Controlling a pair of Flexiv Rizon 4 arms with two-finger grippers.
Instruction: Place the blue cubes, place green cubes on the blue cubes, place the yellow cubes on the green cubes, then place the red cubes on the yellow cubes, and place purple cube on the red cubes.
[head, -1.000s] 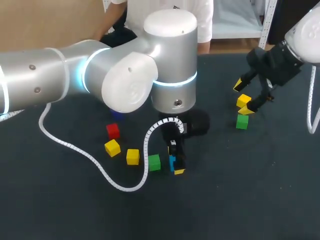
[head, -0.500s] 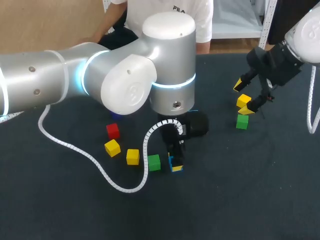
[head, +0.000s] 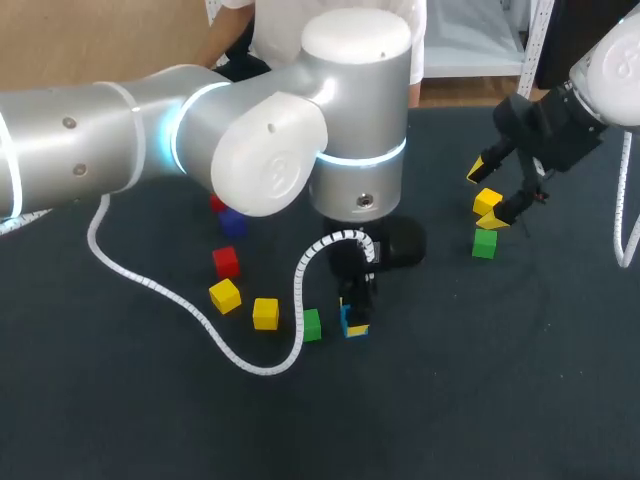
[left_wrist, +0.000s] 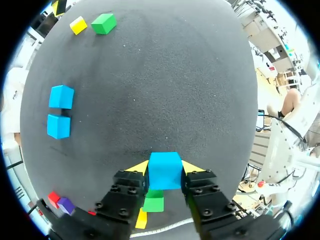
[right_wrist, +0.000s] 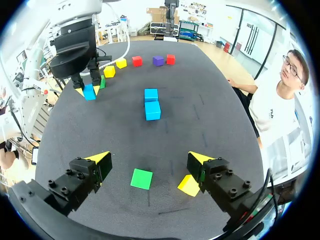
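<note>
Dark table (head: 470, 400) carries everything. Left arm (head: 250, 150), the biggest thing in sight, lies across it past the middle. Its left gripper (left_wrist: 164, 172) is clamped on a blue cube (left_wrist: 164, 171), one finger on each side. The cube has no long side, and its faces sit square to the fingers. It is low at the table, though whether it rests there I cannot tell.

Right arm (head: 600, 70) hangs well apart from the blue cube, its right gripper (right_wrist: 147, 160) spread wide above a far green cube (right_wrist: 141, 178) and a far yellow cube (right_wrist: 189, 185). Also well apart from the blue cube lie two more blue cubes (right_wrist: 151, 104), side by side.

Just beside the blue cube sits a near green cube (head: 311, 324). Past it come two yellow cubes (head: 265, 313), then a red cube (head: 226, 261), a purple cube (head: 232, 222) and a second red cube (head: 217, 203).
</note>
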